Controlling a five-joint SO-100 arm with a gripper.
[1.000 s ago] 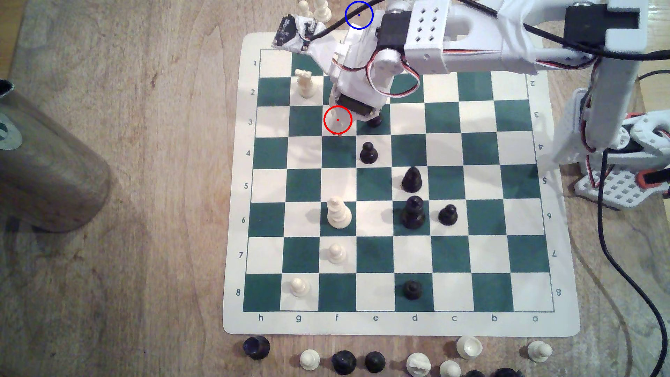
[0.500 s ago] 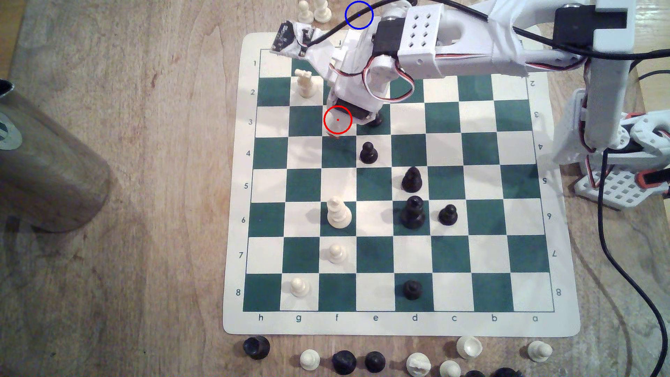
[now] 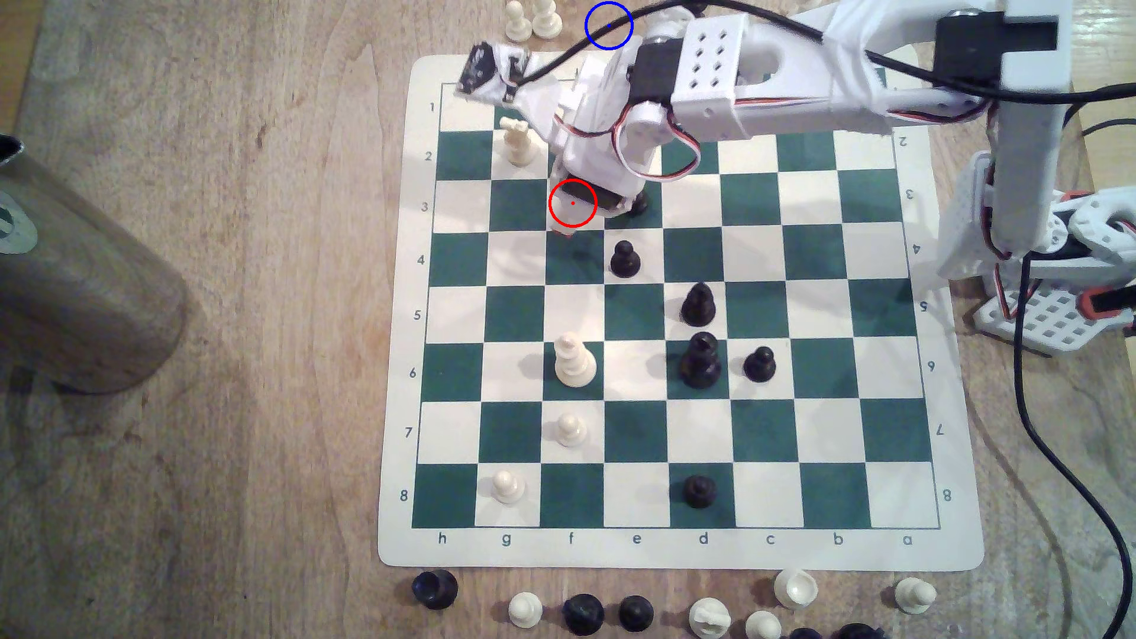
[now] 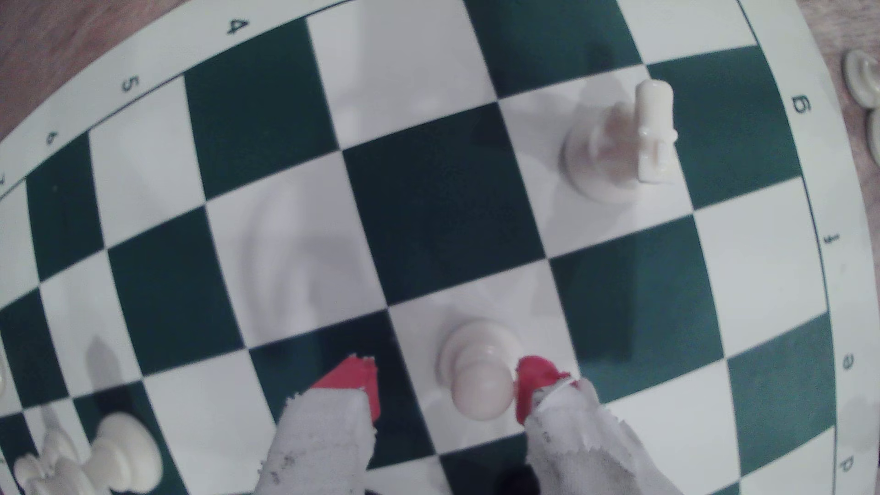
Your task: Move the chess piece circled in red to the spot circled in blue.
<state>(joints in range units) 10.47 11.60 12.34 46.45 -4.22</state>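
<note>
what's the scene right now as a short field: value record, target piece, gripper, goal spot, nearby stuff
target piece: white pawn, upright on a white square
gripper: gripper open, red-tipped fingers either side of the pawn; one tip touching or nearly touching its head, the other apart
goal spot: blue circle on bare wood beyond the board edge, a black cable crossing it
nearby: white knight on a white square; black pawn one row on
task state: pawn not yet lifted

A hobby robotics bench in a home or small lab: a green-and-white roll-up chess mat (image 3: 393, 307) lies on a wood-grain tabletop (image 3: 215, 430), a white 3D-printed arm (image 3: 799, 80) trails loose black cables (image 3: 1045, 442), and captured chess pieces (image 3: 615, 611) line the mat's edge
</note>
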